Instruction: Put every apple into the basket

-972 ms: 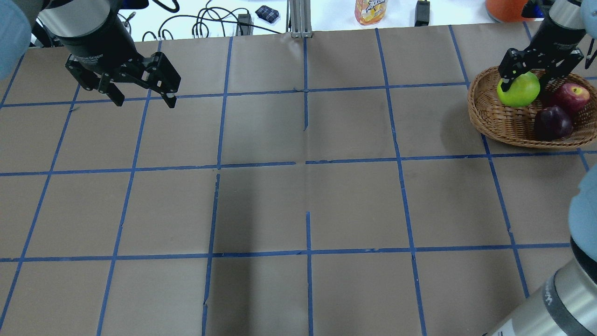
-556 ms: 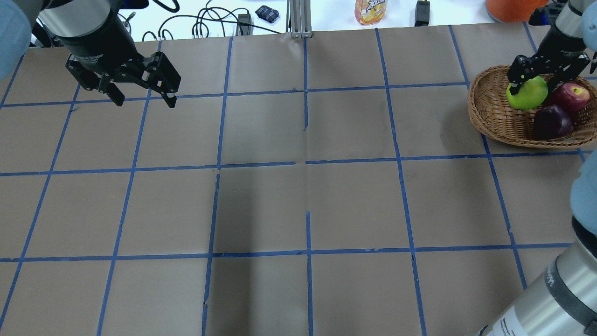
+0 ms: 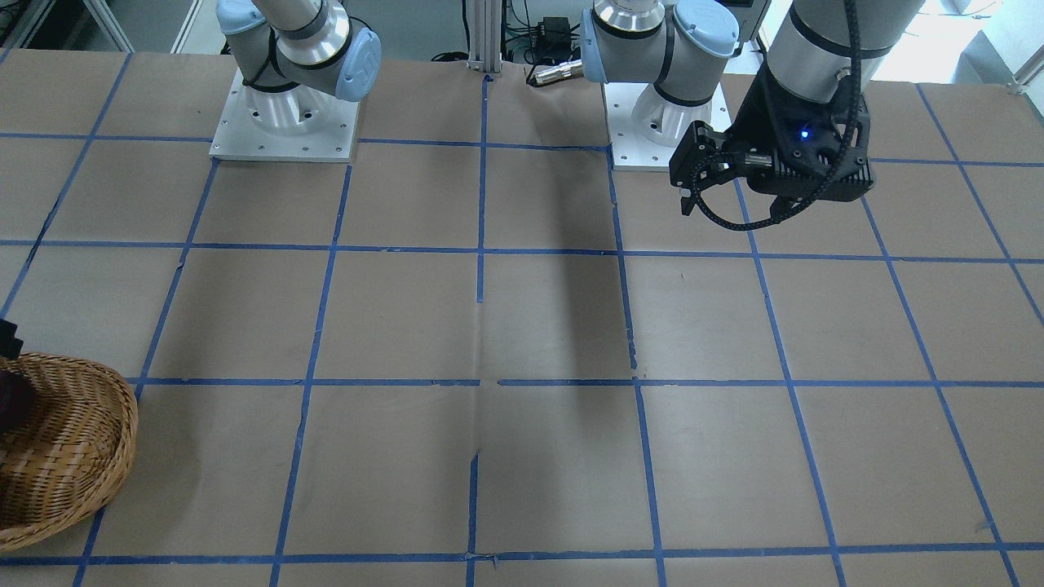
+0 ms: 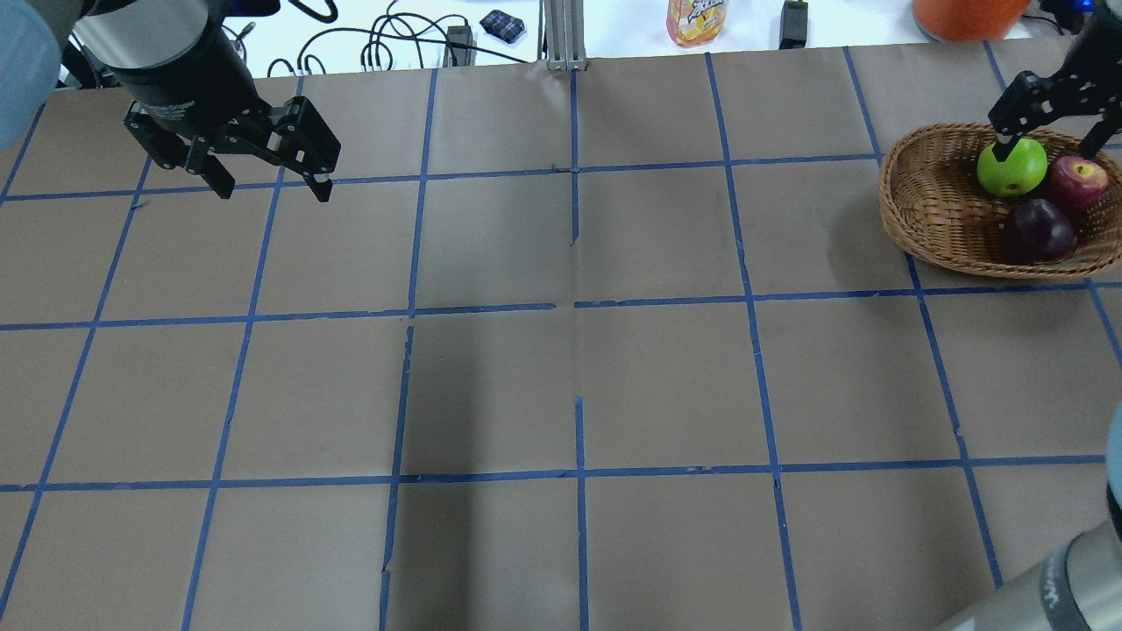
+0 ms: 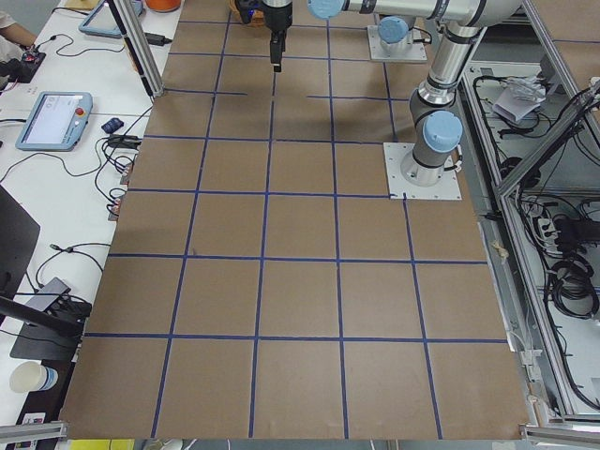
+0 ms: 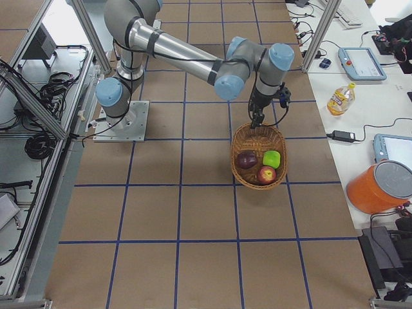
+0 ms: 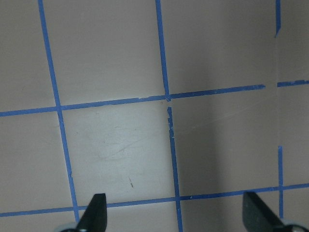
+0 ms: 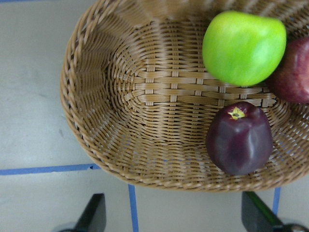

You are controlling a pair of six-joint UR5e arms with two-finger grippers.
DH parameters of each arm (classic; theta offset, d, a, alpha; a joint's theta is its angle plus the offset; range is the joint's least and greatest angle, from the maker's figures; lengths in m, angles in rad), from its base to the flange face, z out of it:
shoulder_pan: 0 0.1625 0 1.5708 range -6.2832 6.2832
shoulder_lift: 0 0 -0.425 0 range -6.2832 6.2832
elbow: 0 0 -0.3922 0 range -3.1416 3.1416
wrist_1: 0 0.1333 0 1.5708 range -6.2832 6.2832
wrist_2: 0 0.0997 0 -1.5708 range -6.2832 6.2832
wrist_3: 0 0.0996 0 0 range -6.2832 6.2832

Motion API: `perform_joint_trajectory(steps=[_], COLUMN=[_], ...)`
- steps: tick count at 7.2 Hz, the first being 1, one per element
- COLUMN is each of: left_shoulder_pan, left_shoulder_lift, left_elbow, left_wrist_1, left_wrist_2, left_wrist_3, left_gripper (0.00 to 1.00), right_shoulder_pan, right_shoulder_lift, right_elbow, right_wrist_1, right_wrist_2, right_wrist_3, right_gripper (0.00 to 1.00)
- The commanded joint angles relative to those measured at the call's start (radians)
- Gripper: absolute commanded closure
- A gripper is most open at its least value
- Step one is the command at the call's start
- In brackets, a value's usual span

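Note:
The wicker basket [image 4: 903, 206] stands at the far right of the table and holds all three apples: the lime green apple [image 4: 1012, 166], the red apple [image 4: 1076, 181] and the dark purple apple [image 4: 1039, 230]. My right gripper [image 4: 1047, 140] is open and empty above the basket's far side, clear of the fruit. In the right wrist view the green apple [image 8: 244, 48], purple apple [image 8: 240, 137] and red apple [image 8: 294, 72] lie in the basket [image 8: 87, 130] well below the spread fingertips [image 8: 94, 215]. My left gripper [image 4: 267, 180] is open and empty above the far left of the table.
Brown paper with a blue tape grid [image 4: 578, 307] covers the table. Beyond the far edge lie cables [image 4: 386, 44], a juice bottle [image 4: 697, 19] and an orange bucket [image 4: 964, 13]. The basket [image 3: 65, 456] sits at the front-facing view's lower left edge.
My right gripper carried the green apple down into the basket, let go of it and drew back up and to the right. The left arm has not moved.

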Motion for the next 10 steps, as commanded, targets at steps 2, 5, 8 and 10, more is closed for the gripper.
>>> perform_joint_trajectory(steps=[2,5,8,10], left_shoulder_pan=[0.000,0.000,0.000,0.000], left_shoulder_lift=[0.000,0.000,0.000,0.000], left_elbow=[0.000,0.000,0.000,0.000], left_wrist_1=[0.001,0.001,0.001,0.001], left_wrist_2=[0.000,0.000,0.000,0.000], left_wrist_3=[0.000,0.000,0.000,0.000], left_gripper=[0.00,0.00,0.00,0.00], right_shoulder_pan=[0.046,0.309,0.483,0.484], right_shoulder_lift=[-0.282,-0.305,-0.310,-0.360], right_elbow=[0.009,0.020,0.139,0.224], right_wrist_1=[0.255,0.305,0.207,0.153], right_wrist_2=[0.016,0.018,0.018,0.019], right_wrist_3=[0.019,0.313,0.473,0.503], right_gripper=[0.00,0.00,0.00,0.00])
